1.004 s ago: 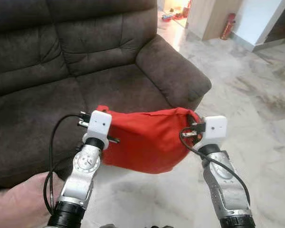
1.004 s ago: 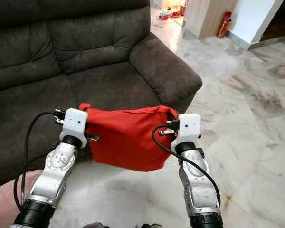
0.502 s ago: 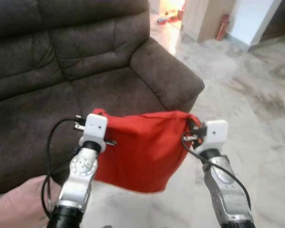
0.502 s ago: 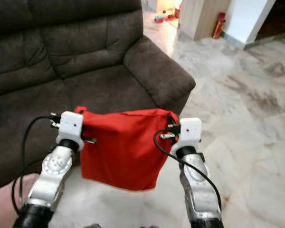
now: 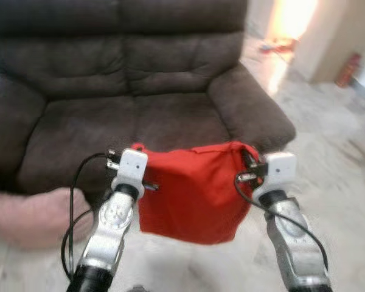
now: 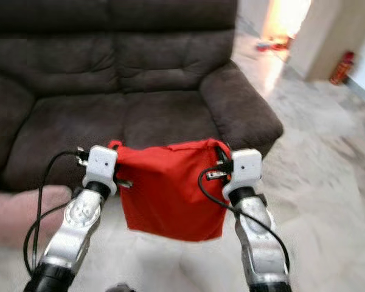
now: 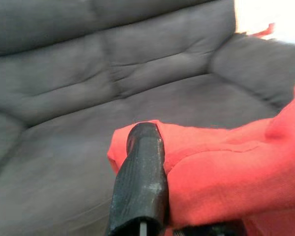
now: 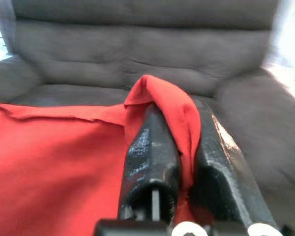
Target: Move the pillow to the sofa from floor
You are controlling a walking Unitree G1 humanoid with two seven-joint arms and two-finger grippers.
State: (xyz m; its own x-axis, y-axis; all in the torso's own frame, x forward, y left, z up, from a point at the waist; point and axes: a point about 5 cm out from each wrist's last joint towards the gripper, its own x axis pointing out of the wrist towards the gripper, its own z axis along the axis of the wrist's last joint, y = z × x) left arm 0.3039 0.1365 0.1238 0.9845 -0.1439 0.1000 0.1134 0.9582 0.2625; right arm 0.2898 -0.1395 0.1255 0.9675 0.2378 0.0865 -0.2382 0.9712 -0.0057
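Red pillow (image 5: pixel 191 188) hung before your brown sofa (image 5: pixel 134 91), its top corners pinched by your left gripper (image 7: pixel 142 147) and right gripper (image 8: pixel 179 142).

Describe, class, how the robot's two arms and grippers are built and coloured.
Each arm is silver metal with a round joint, ending in a white boxy wrist block. A black cable loops beside each. The left gripper and right gripper have long black fingers, ridged and slightly glossy.

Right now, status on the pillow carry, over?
Left gripper and right gripper each pinch a top corner. Red pillow hangs off the floor, short of the sofa. Pink cushion lies lower left.
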